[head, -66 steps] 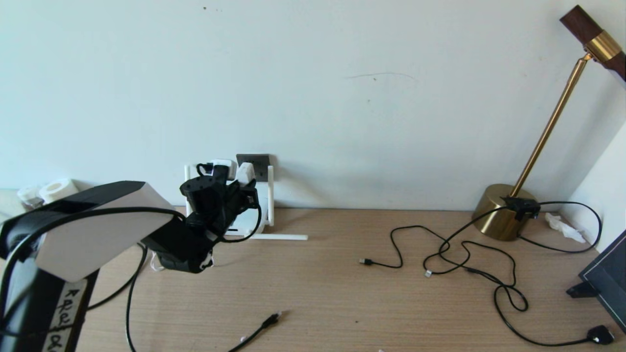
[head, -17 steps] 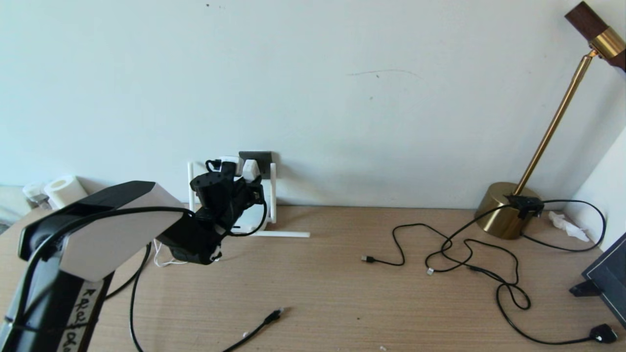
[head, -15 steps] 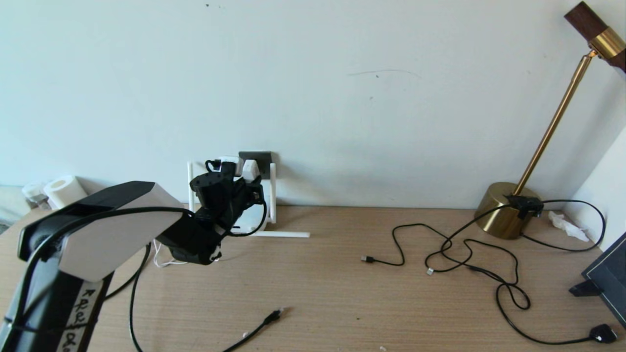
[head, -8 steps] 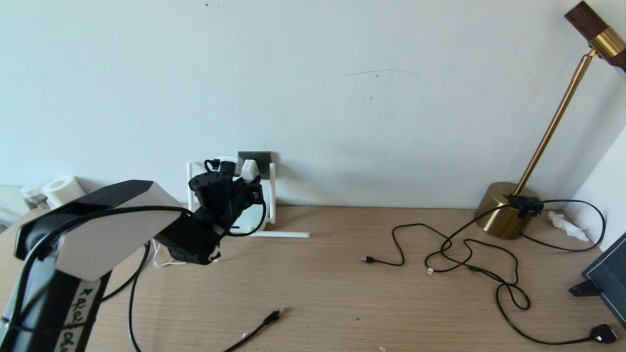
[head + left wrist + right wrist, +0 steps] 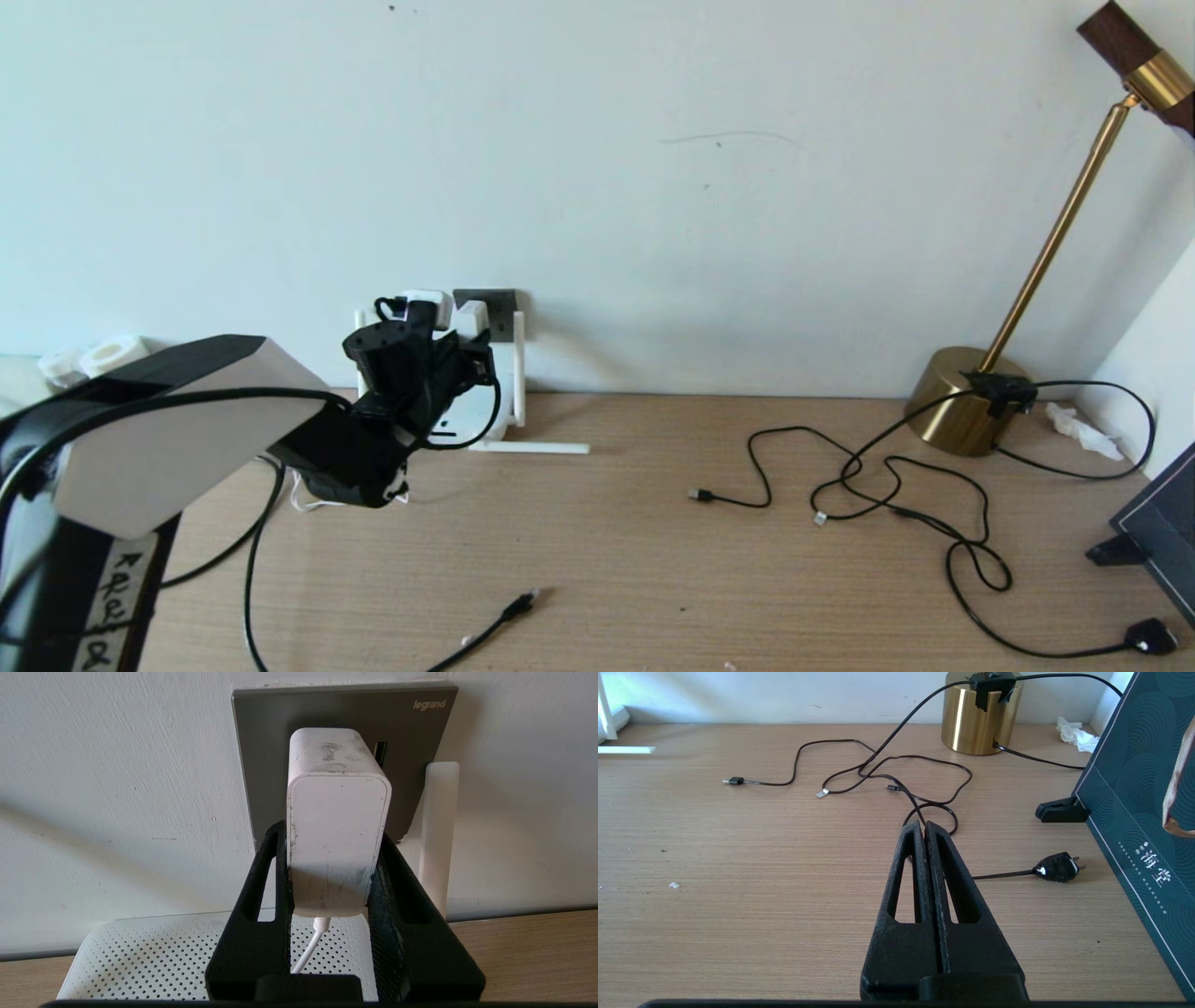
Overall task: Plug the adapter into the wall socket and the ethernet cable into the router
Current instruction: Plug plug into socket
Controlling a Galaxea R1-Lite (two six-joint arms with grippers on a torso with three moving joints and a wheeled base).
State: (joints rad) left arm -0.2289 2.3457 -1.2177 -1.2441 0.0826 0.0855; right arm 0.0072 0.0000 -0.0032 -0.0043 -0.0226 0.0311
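Note:
My left gripper (image 5: 329, 833) is shut on the white adapter (image 5: 336, 821), one finger on each side of its lower half. The adapter's far end meets the dark grey wall socket (image 5: 266, 742); its pins are hidden. Its thin white cord hangs down over the perforated white router (image 5: 140, 952). In the head view the left gripper (image 5: 448, 341) hides most of the router (image 5: 481, 420) below the wall socket (image 5: 499, 303). The ethernet cable (image 5: 513, 611) lies loose near the table's front edge. My right gripper (image 5: 923, 826) is shut and empty above the table's right side.
One router antenna (image 5: 518, 369) stands beside the socket and another (image 5: 532, 449) lies flat on the table. Thin black cables (image 5: 887, 485) sprawl at the right, with a brass lamp base (image 5: 962, 401), a black plug (image 5: 1150, 637) and a dark box (image 5: 1158, 523).
The left arm has risen a little, still holding the adapter at the socket plate. The cables on the table have not moved.

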